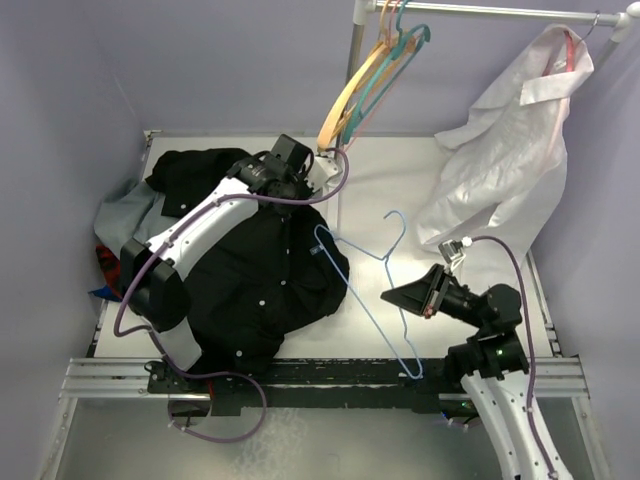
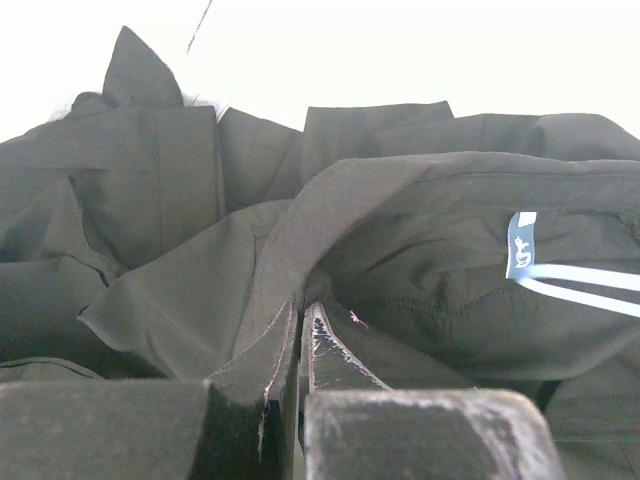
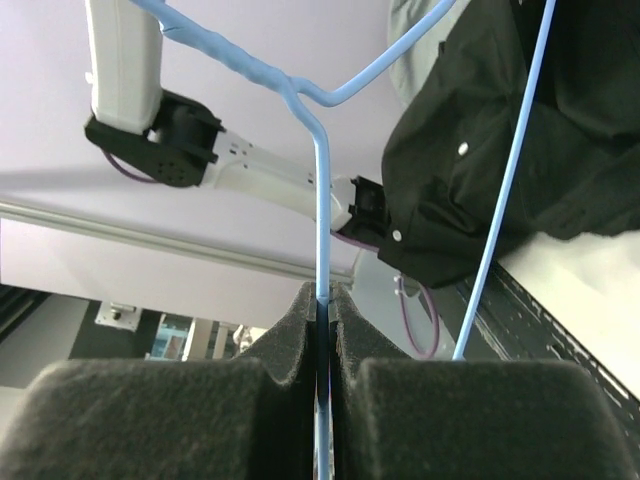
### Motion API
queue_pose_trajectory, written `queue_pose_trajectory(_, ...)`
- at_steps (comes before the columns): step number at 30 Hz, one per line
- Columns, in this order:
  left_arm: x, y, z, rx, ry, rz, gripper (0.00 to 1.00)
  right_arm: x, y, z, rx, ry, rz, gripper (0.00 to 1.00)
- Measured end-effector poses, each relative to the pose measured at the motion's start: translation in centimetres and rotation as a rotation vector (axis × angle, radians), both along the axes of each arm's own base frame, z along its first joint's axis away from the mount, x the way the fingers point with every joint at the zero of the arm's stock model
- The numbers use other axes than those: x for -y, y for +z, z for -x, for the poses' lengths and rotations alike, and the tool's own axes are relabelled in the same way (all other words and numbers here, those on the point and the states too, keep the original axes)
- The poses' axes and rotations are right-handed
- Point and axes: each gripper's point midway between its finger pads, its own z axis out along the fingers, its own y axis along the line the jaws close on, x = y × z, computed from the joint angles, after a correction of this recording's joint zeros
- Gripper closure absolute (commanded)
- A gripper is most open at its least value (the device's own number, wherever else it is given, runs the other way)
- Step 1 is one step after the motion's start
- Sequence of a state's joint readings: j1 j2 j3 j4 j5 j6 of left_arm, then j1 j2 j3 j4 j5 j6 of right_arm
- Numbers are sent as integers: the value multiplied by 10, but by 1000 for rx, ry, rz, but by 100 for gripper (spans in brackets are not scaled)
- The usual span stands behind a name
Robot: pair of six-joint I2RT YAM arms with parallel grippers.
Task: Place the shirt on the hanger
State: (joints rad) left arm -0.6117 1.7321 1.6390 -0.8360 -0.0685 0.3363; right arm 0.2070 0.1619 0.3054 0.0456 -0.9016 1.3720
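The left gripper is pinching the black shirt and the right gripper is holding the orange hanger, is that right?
Not the orange one. The right gripper is shut on the light-blue hanger, as the right wrist view shows. The left gripper is indeed pinching the black shirt.

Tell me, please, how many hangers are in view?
At least 5: the light-blue hanger in the right tool; an orange hanger, a teal hanger and a pink hanger on the rail; a pink hanger inside the white garment. Others may be hidden.
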Motion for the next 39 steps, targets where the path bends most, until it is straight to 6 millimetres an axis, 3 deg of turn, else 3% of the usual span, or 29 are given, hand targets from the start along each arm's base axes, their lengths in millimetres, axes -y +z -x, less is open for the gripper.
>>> queue_pose_trajectory(5, 0, 4, 3, -10, -13, 2, 100, -13, 11, -23, 9, 9, -36, 100)
queue_pose_trajectory(12, 2, 15, 7, -21, -26, 14, 100, -54, -1, -32, -24, 105, 7, 100)
queue_pose_trajectory(16, 2, 23, 9, -17, -31, 24, 100, -57, -2, -46, 5, 52, 22, 100)
queue_pose_trajectory(22, -3, 39, 21, -8, -39, 45, 100, -57, 15, -57, 84, -1, -25, 100)
queue_pose_trajectory(27, -5, 58, 31, 18, -48, 88, 100, -77, 17, -67, 94, -1, -65, 100)
queue_pose_trajectory(29, -5, 63, 36, 18, -58, 104, 100, -93, 12, -60, 82, 33, -68, 100)
queue_pose_trajectory(33, -4, 63, 50, -21, -91, 125, 100, -105, 12, -57, 97, 27, -98, 100)
queue_pose_trajectory(39, -9, 51, 77, -92, -139, 134, 100, -106, 23, -64, 143, -35, -159, 100)
